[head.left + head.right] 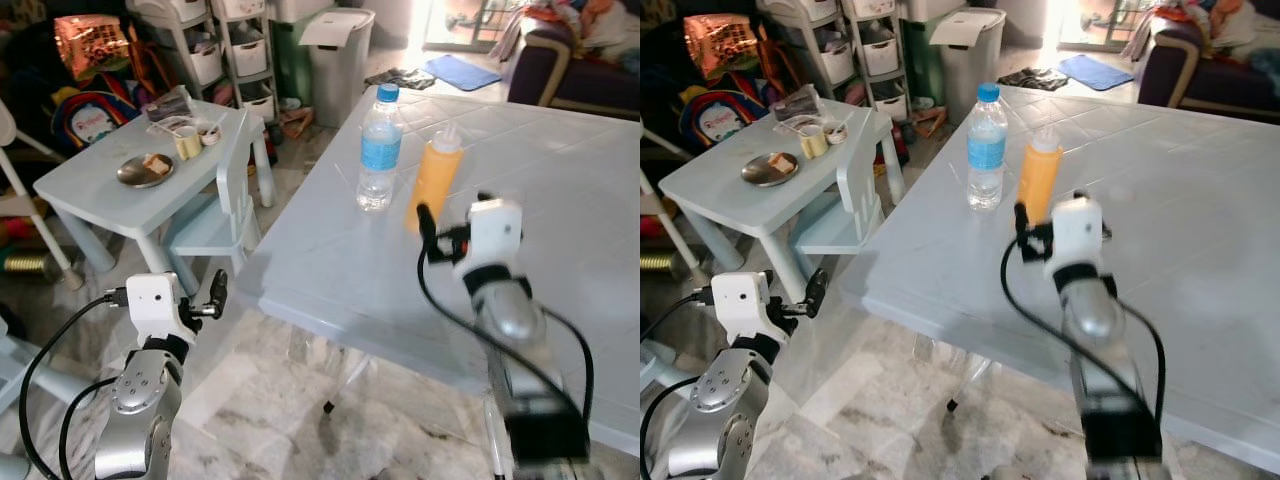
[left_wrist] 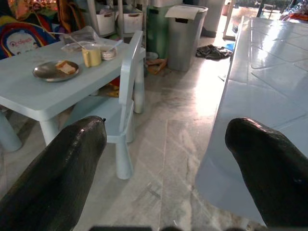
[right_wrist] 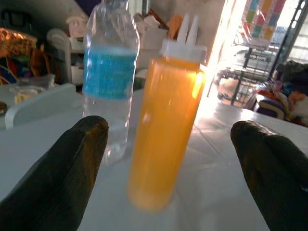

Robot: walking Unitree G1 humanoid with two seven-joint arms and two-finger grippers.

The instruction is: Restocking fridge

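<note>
An orange squeeze bottle (image 1: 437,180) with a white nozzle cap stands upright on the big white table (image 1: 330,260), near its left edge. A clear water bottle (image 1: 379,150) with a blue cap and label stands just left of it. My right gripper (image 1: 448,218) hovers over the table right in front of the orange bottle, open. In the right wrist view the orange bottle (image 3: 166,125) lies between the two fingers (image 3: 72,163), a little ahead of them and untouched. My left gripper (image 1: 215,290) is held low beside the table's left edge, open and empty.
A small pale-blue table (image 1: 100,190) with a metal plate (image 1: 145,170) and cups stands to the left, a matching chair (image 1: 225,200) beside it. Behind are drawer racks, a grey bin (image 1: 335,50) and a dark sofa (image 1: 570,60). Marble floor (image 2: 163,159) runs between the tables.
</note>
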